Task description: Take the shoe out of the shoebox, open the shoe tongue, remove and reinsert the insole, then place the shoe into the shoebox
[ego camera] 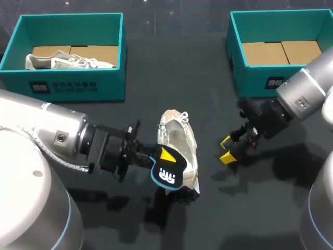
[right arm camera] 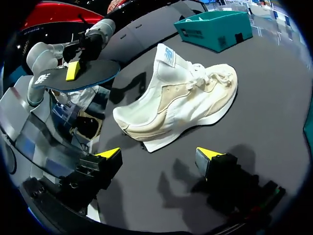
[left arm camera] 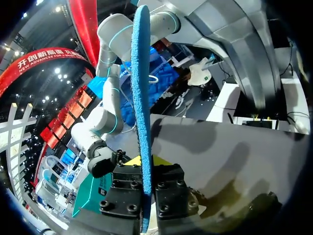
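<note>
The dark table (ego camera: 208, 67) is carrying two teal shoeboxes along its far edge, well apart. The left shoebox (ego camera: 73, 86) is holding another sneaker (ego camera: 67, 61), and the right shoebox (ego camera: 250, 73) is showing its cardboard floor. Both arms are working well away from those walls, so I judge there is room to swing.

The white shoe (ego camera: 179, 151) is lying in the table's middle, between the two grippers. It is looking soft in the upper and firm in the sole, and the heel collar or tongue seems the safest hold.

The blue insole (ego camera: 166, 169) is held up over the table, just beside the shoe. The left gripper (left arm camera: 144, 196) is clamping it from both faces near the middle. It looks thin, light and bendy, so a free end will probably flop. Feeding that end into the shoe's opening will likely need the shoe steadied.

The right gripper (right arm camera: 159, 156) is hovering near the shoe, fingers spread wide and gripping nothing.
</note>
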Robot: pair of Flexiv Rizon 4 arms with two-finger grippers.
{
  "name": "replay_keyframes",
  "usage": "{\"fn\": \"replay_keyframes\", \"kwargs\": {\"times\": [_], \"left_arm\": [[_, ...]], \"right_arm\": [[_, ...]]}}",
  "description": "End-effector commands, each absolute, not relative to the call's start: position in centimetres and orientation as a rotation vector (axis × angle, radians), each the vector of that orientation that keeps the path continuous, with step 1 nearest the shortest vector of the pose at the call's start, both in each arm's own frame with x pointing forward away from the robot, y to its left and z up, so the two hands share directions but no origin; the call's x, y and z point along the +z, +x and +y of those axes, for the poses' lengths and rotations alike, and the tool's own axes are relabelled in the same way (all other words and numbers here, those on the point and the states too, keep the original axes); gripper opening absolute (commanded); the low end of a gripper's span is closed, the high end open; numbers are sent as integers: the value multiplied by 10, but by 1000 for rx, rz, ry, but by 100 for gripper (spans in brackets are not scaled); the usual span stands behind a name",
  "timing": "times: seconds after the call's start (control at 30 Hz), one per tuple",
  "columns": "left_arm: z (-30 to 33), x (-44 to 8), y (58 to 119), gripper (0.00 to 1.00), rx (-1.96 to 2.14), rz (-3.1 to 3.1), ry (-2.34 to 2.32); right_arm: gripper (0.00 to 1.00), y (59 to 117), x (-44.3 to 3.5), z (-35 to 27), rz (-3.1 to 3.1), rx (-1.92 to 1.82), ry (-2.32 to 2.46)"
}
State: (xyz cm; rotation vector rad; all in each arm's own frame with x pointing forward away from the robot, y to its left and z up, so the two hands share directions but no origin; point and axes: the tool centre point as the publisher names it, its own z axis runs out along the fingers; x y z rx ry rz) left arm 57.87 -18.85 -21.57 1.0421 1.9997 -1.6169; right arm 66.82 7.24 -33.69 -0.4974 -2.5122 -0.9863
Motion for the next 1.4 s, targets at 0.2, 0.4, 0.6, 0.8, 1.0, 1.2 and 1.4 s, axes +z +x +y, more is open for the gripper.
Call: {"fn": "replay_keyframes", "kwargs": {"times": [0.2,0.4,0.6,0.8,1.0,1.2,1.4], "left_arm": [[-199,-221,585,0,-1623,1999,1049],[-207,-228,585,0,-1656,2023,1026],[-213,-237,587,0,-1708,2039,972],[-219,-241,589,0,-1751,2053,958],[-219,-241,589,0,-1751,2053,958],[-223,-248,590,0,-1778,2040,874],[-225,-254,590,0,-1832,2004,761]], "right_arm": [[100,675,-343,82,-2706,-800,-183],[100,667,-342,90,-2893,-724,-15],[100,656,-342,98,-3015,-682,104],[100,647,-339,103,-3090,-662,159],[100,646,-339,103,-3101,-654,170],[100,647,-340,108,-3118,-631,165],[100,653,-344,114,-3124,-644,196]]}}
